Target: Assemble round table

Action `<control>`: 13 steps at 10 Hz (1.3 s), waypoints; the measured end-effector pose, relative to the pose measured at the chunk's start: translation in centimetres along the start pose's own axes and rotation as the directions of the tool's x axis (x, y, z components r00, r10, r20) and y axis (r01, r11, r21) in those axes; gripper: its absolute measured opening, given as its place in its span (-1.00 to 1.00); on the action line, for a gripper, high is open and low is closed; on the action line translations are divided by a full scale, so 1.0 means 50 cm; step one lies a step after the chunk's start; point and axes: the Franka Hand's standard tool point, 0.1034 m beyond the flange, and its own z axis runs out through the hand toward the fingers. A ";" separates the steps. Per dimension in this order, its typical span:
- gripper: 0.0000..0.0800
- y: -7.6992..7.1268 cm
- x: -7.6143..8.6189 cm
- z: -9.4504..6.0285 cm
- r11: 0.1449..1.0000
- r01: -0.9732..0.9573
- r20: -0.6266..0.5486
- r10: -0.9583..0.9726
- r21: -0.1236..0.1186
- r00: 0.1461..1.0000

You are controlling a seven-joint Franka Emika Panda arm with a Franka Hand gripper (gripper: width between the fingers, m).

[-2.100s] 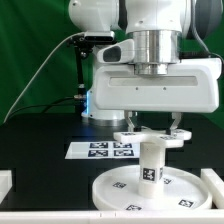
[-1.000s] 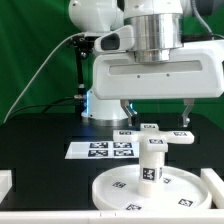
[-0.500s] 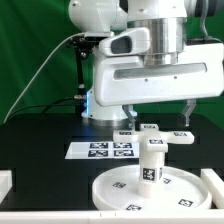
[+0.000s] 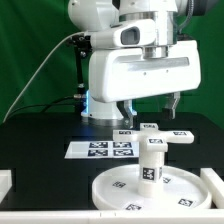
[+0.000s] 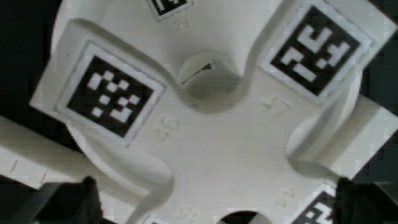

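The white round disc point(image 4: 150, 190) lies flat at the front of the black table. The short thick leg point(image 4: 152, 163) stands upright on its middle, and the cross-shaped foot piece point(image 4: 152, 134) with square tags sits on top of the leg. My gripper point(image 4: 148, 106) hangs open just above the foot piece, its fingers point(image 4: 122, 110) clear of it and holding nothing. In the wrist view the foot piece point(image 5: 214, 90) fills the frame, with my dark fingertips point(image 5: 71, 200) spread wide at either side of it.
The marker board point(image 4: 102, 149) lies flat on the table behind the disc. A white block point(image 4: 5, 183) sits at the front on the exterior view's left. A green curtain hangs behind the arm's base.
My gripper let go of the foot piece, opened and rose above it, then turned about its own axis. The foot piece stays on the leg.
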 end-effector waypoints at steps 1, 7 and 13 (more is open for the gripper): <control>0.62 -0.003 0.004 0.004 0.999 0.042 -0.006 -0.042 -0.025 0.999; 0.62 -0.021 0.008 0.051 0.991 0.132 0.025 -0.131 -0.037 0.991; 0.10 -0.012 0.003 0.051 0.995 -0.093 0.017 0.094 -0.043 0.995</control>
